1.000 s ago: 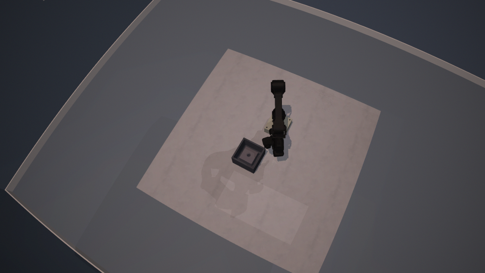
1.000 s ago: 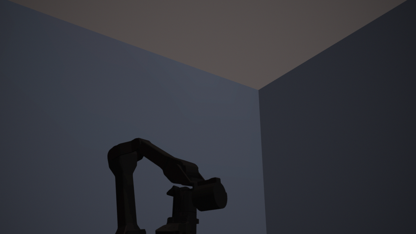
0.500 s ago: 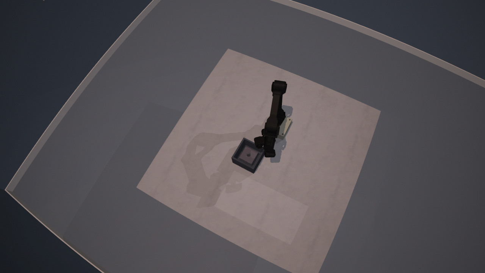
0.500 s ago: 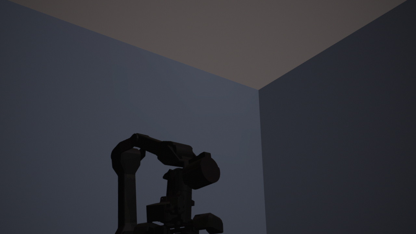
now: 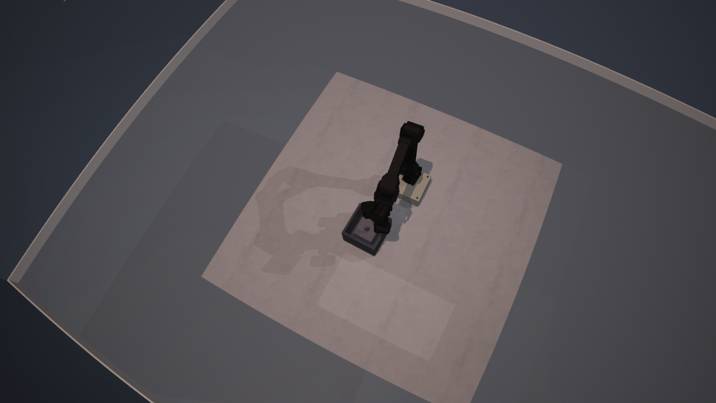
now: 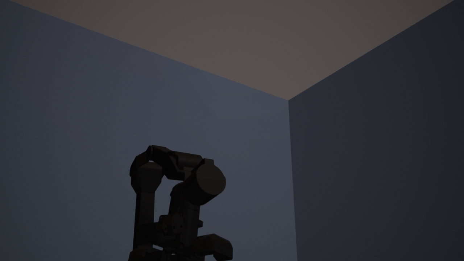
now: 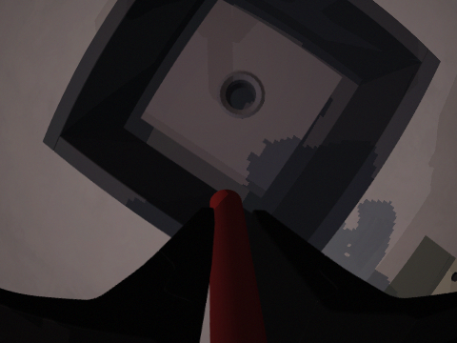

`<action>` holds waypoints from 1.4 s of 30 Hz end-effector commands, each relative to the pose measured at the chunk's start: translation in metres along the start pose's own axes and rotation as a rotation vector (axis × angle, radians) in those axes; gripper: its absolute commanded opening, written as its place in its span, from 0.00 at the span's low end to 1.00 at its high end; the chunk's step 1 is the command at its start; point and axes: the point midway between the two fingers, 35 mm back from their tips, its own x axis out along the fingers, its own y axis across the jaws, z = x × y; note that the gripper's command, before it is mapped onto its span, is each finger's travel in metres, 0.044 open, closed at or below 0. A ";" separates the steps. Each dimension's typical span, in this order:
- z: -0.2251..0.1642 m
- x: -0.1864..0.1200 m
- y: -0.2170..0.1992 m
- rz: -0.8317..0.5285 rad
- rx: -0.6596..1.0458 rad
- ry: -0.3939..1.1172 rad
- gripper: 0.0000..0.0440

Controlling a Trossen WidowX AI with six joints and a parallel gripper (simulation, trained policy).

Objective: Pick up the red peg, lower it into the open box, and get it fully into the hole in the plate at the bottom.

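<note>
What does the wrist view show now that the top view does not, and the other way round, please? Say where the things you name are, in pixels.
Only the wrist view shows the red peg (image 7: pixel 233 267), held between the gripper's fingers.
Only the top view shows the arm's long links (image 5: pixel 400 160) and the pale mat's corners.
Both show the open box (image 5: pixel 358 244) (image 7: pixel 86 71), the hole (image 5: pixel 367 229) (image 7: pixel 241 94) in its bottom plate (image 5: pixel 358 232) (image 7: pixel 190 95), and part of the cream base plate (image 5: pixel 419 192) (image 7: pixel 421 267).

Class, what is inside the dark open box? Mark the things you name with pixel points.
Inside the box (image 5: pixel 358 245) (image 7: pixel 102 186): a pale plate (image 7: pixel 190 110) with a round, ringed hole. Whatever lies beneath the plate, and the corner behind the red peg (image 7: pixel 233 267), is hidden.
</note>
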 end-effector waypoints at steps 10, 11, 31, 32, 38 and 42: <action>0.035 0.020 0.001 -0.003 0.068 0.005 0.01; 0.037 0.022 0.001 -0.004 0.072 0.008 0.01; 0.046 0.074 -0.007 -0.091 0.052 0.086 0.34; 0.048 0.075 -0.006 -0.094 0.049 0.087 0.36; 0.062 0.080 0.004 -0.088 0.034 0.080 0.57; 0.072 0.082 0.009 -0.084 0.026 0.075 0.79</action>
